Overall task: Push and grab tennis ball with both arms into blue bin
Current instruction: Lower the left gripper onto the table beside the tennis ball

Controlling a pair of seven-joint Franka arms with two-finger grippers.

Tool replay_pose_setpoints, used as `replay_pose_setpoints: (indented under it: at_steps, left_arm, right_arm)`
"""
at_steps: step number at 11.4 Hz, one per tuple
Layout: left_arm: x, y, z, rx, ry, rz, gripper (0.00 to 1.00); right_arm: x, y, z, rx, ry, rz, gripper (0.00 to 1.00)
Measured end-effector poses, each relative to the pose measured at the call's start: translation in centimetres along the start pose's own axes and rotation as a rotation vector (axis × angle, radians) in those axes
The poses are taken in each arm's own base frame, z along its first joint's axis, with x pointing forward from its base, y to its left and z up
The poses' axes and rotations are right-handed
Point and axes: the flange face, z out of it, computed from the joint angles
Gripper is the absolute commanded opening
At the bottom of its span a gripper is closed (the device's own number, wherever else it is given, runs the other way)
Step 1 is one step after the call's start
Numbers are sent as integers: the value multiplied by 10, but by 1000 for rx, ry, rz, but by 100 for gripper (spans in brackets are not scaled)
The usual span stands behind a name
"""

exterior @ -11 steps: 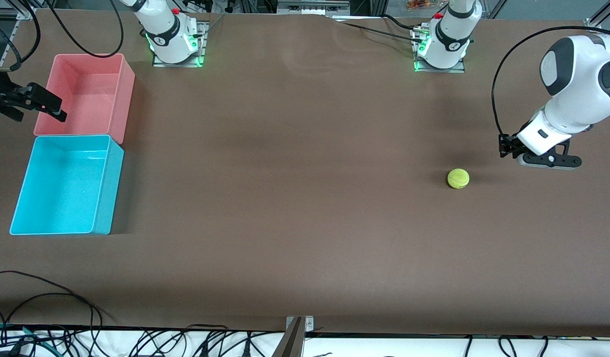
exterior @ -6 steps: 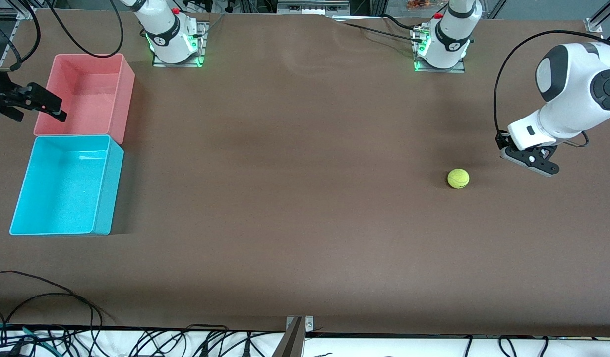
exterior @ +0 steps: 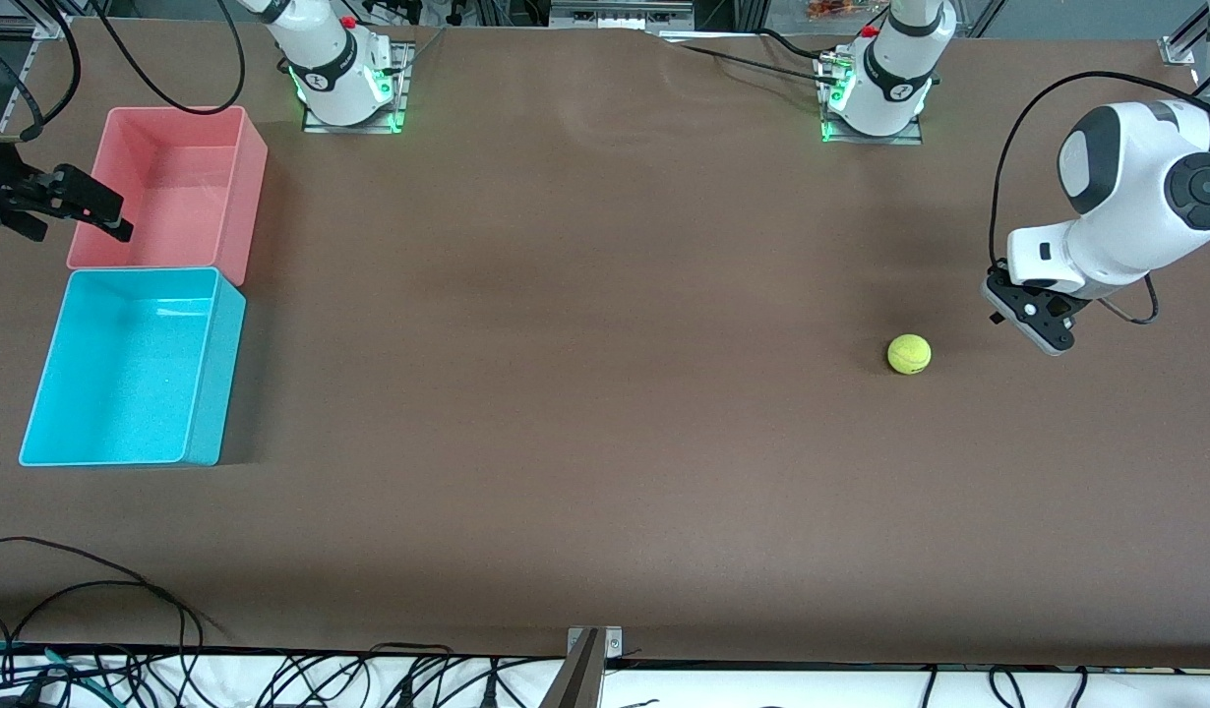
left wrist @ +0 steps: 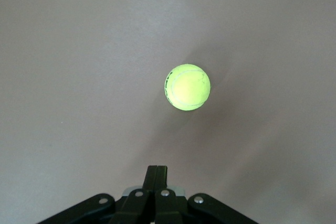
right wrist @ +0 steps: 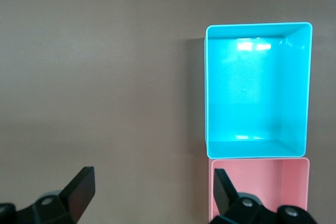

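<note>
**Figure: bench seen from the front camera; dial centred on the bench (exterior: 585,393), twelve o'clock at the arm bases, six o'clock at the camera.**

- **(a) Right gripper** (right wrist: 152,182). It hangs at about ten o'clock, over the bench edge beside the pink bin (exterior: 246,187). Its jaws are spread wide and hold nothing. This arm waits.
- **(b) Blue bin** (exterior: 221,374). It stands at nine o'clock with nothing in it, touching the pink bin along one short wall and lying nearer the camera than its neighbour.
- **(c) Tennis ball** (exterior: 909,354). It rests on the open bench at about three o'clock, well apart from both bins.
- **(d) Left gripper** (left wrist: 156,171). It hovers well above the bench at about two o'clock of the ball, near it but not touching. Its fingers are pressed together and grip nothing.

**Step in hand, as judged:** the push.

1. The closed fingers serve as a single blunt pusher.
2. They should come down to roughly the ball's mid-height and line up at its three o'clock.
3. They should meet the ball squarely, so that it rolls toward nine o'clock.
4. An off-centre touch would likely send the ball veering toward twelve or six.
5. A touch too high could pinch the ball against the bench and squirt it away.
6. A slow, steady drive seems better than a flick, since the ball only needs to reach where the right gripper can take it.
7. The drop then belongs in the blue bin, not the pink one touching it.
</note>
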Motion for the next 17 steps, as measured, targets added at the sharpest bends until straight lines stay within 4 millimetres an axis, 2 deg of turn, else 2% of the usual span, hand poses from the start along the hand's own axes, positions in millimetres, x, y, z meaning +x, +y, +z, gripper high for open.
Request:
replay_pose_setpoints:
  at_steps: [6, 9, 13, 17]
  left_arm:
    - [1, -11, 24, 53, 37, 277, 0]
    - [-1, -14, 51, 40, 35, 344, 0]
    - [-17, -22, 106, 13, 40, 397, 0]
    - [-18, -19, 128, -20, 30, 405, 0]
  right_arm:
    - [0, 0, 0, 0, 0, 0, 100]
    - [0, 0, 0, 0, 0, 0, 100]
    - [0, 0, 0, 0, 0, 0, 100]
    - [0, 1, 0, 0, 0, 2, 100]
